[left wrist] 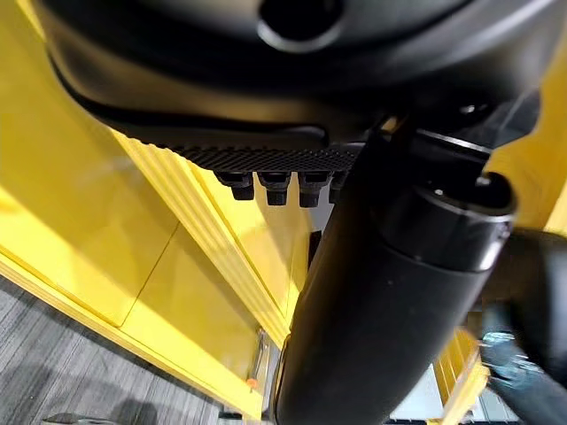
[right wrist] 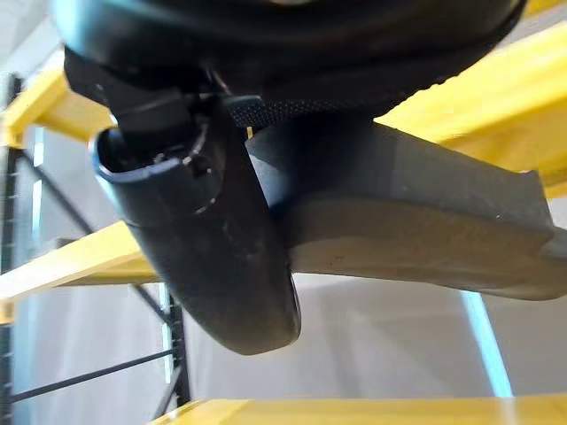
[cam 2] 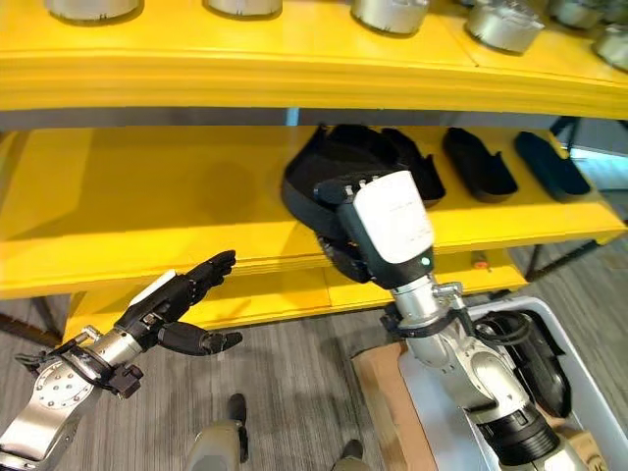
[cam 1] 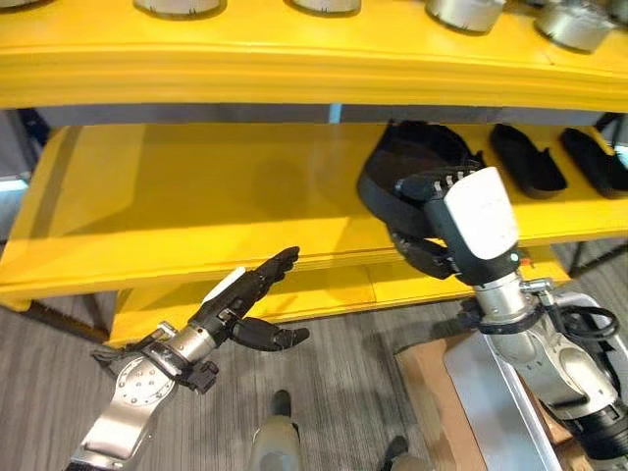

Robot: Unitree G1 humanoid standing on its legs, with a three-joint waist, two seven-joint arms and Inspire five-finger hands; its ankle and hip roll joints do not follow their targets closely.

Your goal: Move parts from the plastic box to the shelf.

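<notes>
A large curved black part (cam 1: pixel 397 162) is held in the air above the yellow middle shelf (cam 1: pixel 196 196). My right hand (cam 1: pixel 437 186) is shut on it, fingers curled over its rim. In the right wrist view the thumb (right wrist: pixel 204 221) presses against the dark part (right wrist: pixel 425 212). My left hand (cam 1: pixel 240 299) hangs open below the shelf's front edge, to the left, holding nothing. The grey plastic box (cam 2: pixel 530 314) stands at the lower right with more black parts (cam 2: pixel 535 363) inside.
Two or three slim black parts (cam 1: pixel 527 159) lie in a row on the middle shelf to the right of the held one. Metal cylinders (cam 2: pixel 500 25) stand on the upper shelf. Brown cardboard (cam 1: pixel 427 388) lies under the box. The middle shelf's left half is bare.
</notes>
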